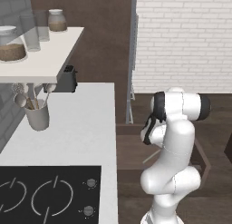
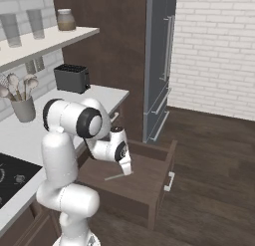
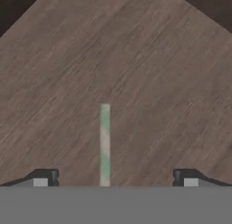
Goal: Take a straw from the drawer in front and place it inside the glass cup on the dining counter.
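Gripper (image 3: 115, 182) spread wide, holding nothing, its 2 fingertips (image 3: 45, 177) apart on either side of the straw (image 3: 104, 143). Straw lies flat on the floor of the open drawer (image 2: 149, 165), pale with a green tint, between the fingertips and touching neither. In the right base view the gripper hangs low over the drawer, straw (image 2: 117, 177) just below it.
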Robot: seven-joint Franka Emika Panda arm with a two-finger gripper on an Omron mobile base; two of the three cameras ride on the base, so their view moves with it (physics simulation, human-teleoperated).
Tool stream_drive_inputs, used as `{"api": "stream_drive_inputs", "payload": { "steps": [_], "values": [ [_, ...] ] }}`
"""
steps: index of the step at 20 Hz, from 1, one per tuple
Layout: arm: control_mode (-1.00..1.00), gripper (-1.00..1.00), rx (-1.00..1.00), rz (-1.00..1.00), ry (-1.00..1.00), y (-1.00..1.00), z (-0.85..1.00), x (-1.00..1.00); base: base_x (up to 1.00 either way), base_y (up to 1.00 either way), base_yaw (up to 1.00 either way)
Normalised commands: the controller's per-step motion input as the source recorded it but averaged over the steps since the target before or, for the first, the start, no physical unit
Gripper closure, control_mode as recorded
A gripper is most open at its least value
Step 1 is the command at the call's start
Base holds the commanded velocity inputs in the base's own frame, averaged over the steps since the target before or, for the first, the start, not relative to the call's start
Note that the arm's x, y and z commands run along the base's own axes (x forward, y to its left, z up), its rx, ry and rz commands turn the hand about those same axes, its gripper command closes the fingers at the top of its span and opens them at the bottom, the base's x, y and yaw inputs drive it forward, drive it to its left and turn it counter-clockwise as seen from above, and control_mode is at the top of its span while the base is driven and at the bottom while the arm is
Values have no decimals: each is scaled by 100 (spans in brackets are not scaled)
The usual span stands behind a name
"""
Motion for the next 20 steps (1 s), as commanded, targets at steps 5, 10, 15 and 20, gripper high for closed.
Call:
{"api": "stream_drive_inputs", "payload": {
  "steps": [5,10,15,20],
  "values": [
    [-100,-100,0,0,-3,-9,-30,11,0,0,0],
    [-100,-100,0,0,0,-13,-22,32,0,0,0],
    [-100,-100,0,0,0,-12,-13,58,0,0,0],
    [-100,-100,0,0,2,-17,-26,31,0,0,0]
  ]
}}
